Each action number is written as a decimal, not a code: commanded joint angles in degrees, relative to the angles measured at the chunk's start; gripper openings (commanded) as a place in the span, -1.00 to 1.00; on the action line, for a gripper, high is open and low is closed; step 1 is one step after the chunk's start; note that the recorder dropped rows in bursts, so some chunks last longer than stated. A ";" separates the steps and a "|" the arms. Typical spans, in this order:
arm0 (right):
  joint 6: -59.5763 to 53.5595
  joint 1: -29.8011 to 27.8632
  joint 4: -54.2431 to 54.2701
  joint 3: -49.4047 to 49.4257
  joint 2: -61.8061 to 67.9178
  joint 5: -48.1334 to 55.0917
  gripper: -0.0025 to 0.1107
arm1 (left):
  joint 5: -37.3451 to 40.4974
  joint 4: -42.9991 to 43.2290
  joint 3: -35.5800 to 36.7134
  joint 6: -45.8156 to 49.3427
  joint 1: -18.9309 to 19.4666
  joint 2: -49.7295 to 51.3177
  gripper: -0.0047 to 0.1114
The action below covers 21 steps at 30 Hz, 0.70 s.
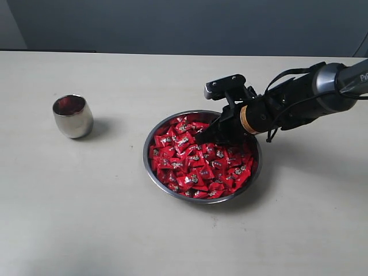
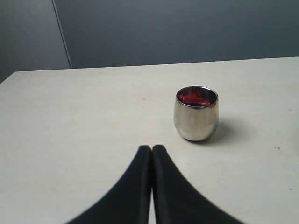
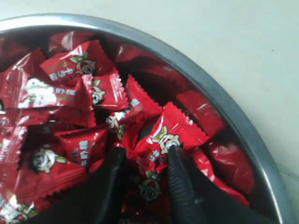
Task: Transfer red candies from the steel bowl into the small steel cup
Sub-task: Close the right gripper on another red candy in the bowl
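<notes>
Many crinkly red candies (image 1: pixel 198 167) fill the steel bowl (image 1: pixel 145 160); right claw (image 3: pixel 145 154) pinches one, left claw (image 2: pixel 152 149) clenched.

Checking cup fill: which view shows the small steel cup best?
Left wrist view: small steel cup sits close, red visible inside its mouth. Exterior view shows the cup small, with dim red inside. Right wrist view misses it.

Red candies (image 1: pixel 198 164) bear white marks; bowl (image 3: pixel 229 105) silvery.

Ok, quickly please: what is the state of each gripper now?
Left gripper: closed, holding nothing.
Right gripper: down in the red candies, one between its jaws; gripped or not cannot be told.
</notes>
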 commanded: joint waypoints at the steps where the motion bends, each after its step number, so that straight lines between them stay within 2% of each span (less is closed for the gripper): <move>1: 1.07 -0.16 -0.65 0.18 1.23 -1.55 -0.41 | -0.09 -0.13 0.22 -0.13 0.03 -0.26 -0.91; 13: 4.11 -0.16 -0.63 0.18 1.45 -5.52 -0.41 | -0.09 -0.13 0.22 -0.13 0.03 -0.26 -0.91; 21: 4.11 -0.16 -0.63 0.10 1.45 -4.62 -0.41 | -0.09 -0.13 0.22 -0.13 0.03 -0.26 -0.91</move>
